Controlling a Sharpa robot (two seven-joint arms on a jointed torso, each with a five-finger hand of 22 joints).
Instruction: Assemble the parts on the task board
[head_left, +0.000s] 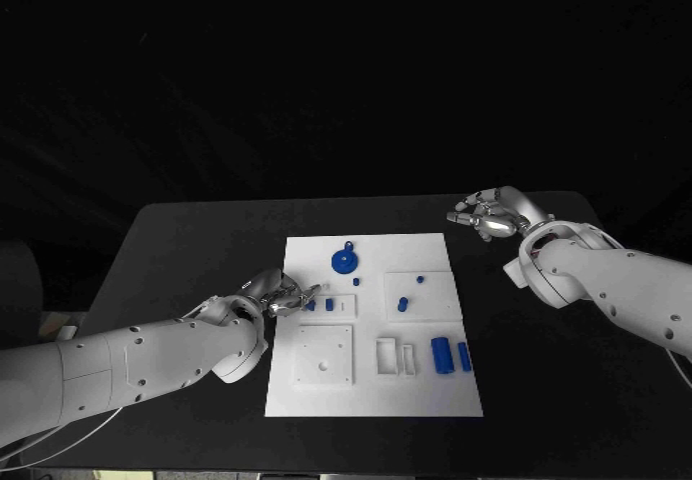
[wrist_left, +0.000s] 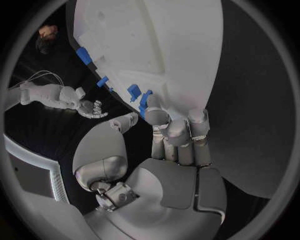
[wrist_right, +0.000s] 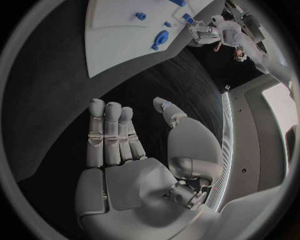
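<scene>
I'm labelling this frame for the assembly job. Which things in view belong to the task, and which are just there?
Belonging to the job:
task board
round blue part
two blue cylinders
small blue part by the left hand

Just there:
black table
right hand, off the board, holding nothing

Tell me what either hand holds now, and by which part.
Nothing: right hand is empty off the board; left hand fingers reach small blue parts, none gripped.
</scene>
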